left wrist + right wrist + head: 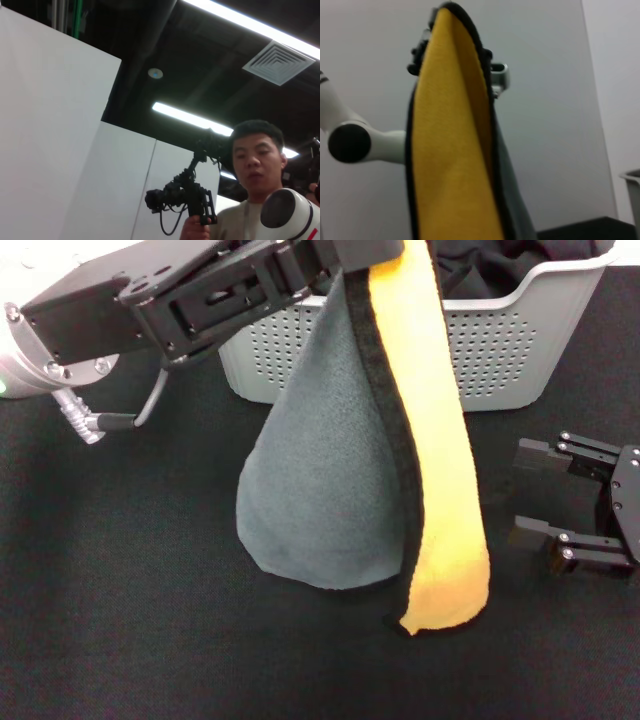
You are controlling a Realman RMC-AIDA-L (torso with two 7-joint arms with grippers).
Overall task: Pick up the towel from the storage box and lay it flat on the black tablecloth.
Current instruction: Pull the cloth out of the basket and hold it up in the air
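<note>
Left gripper [352, 252], at 12 o'clock in the head view, is clamped on the top of the towel [345, 470]. Towel hangs free in a cone, grey face outward, yellow-orange strip along its 3 o'clock side, dark trim between; its low end is near the black tablecloth [120, 620]. Storage box [520, 340] stands behind at 1 o'clock. Right gripper [565, 502] sits at 3 o'clock, fingers apart, holding nothing.

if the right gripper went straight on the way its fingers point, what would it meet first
Probably the hanging towel: the right gripper, open, points across the black tablecloth toward its yellow edge. Depth is unclear.
</note>
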